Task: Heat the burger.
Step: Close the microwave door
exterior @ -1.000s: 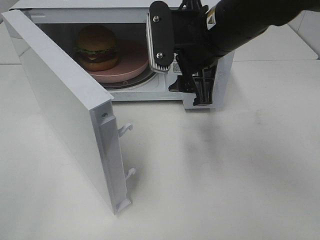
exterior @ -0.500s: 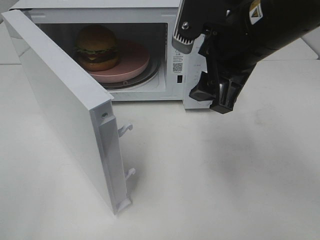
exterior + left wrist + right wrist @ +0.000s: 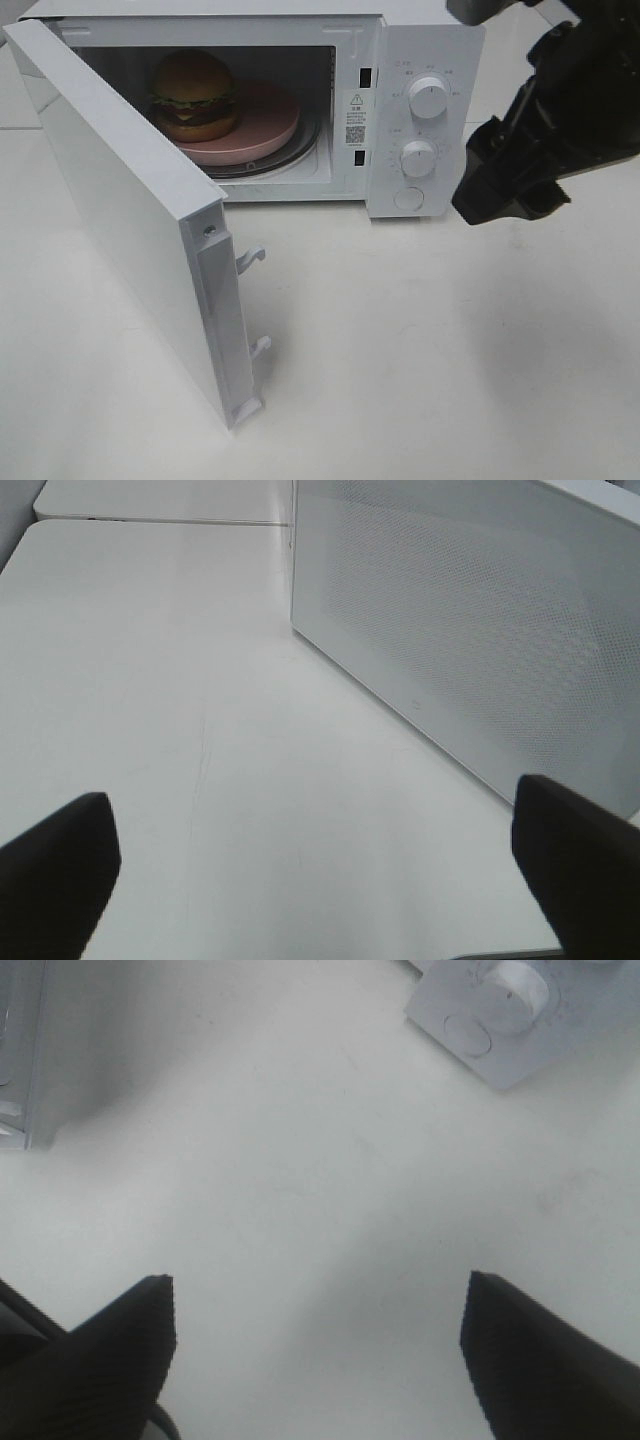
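The burger (image 3: 193,94), with its brown bun, lettuce and patty, sits on a round pink plate (image 3: 262,125) inside the open microwave (image 3: 350,60). The microwave door (image 3: 120,210) swings out to the front left. My right arm (image 3: 575,110) hangs to the right of the control panel (image 3: 425,120), apart from it. The right gripper (image 3: 320,1300) is open above bare table with nothing between its fingers. Also open and empty is my left gripper (image 3: 310,800), which faces the door's outer face (image 3: 480,630). The left arm does not show in the exterior view.
Two white knobs (image 3: 430,98) and a round button (image 3: 408,198) sit on the panel. Door latch hooks (image 3: 250,258) stick out of the door's free edge. White table (image 3: 420,340) stretches in front of the microwave.
My right arm has pulled back to the right from the microwave's opening, uncovering the control panel. The burger, plate and door have not moved.
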Motion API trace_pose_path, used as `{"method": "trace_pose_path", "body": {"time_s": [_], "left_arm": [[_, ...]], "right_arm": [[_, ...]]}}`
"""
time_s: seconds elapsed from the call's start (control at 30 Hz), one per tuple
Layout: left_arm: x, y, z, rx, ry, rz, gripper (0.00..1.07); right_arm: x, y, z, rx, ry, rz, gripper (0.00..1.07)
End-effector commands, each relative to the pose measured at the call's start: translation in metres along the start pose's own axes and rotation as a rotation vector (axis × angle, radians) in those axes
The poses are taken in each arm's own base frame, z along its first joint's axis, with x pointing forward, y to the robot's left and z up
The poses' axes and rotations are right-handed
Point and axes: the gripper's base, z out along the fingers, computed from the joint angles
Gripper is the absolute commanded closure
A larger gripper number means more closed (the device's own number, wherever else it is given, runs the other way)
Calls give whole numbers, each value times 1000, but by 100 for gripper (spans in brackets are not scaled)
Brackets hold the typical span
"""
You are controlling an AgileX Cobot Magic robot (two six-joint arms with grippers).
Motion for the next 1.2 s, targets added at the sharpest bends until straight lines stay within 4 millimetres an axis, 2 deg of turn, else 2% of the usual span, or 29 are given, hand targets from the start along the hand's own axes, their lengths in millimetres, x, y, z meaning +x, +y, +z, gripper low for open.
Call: {"method": "trace_pose_path", "body": {"time_s": [0.03,0.17,0.2,0.3,0.37,0.4,0.47,0.83,0.87,1.2], "left_arm": [[2,0,-2,1,-12,3,7],[2,0,-2,1,-12,3,7],[2,0,-2,1,-12,3,7],[2,0,-2,1,-12,3,7],[2,0,-2,1,-12,3,7],[2,0,-2,1,-12,3,7],[2,0,-2,1,-12,3,7],[2,0,-2,1,-12,3,7],[2,0,-2,1,-12,3,7],[2,0,-2,1,-12,3,7]], "right_arm": [[10,-1,-10,6,50,39,31],[28,-1,-20,8,97,48,31],[38,-1,-24,8,102,53,31],[44,0,-26,8,94,56,31],[63,0,-33,9,72,57,31],[63,0,-33,9,72,57,31],[77,0,-42,10,48,59,31],[120,-1,-69,35,-50,56,31],[128,-2,-73,44,-77,68,31],[161,-14,-82,176,-147,237,31]]}}
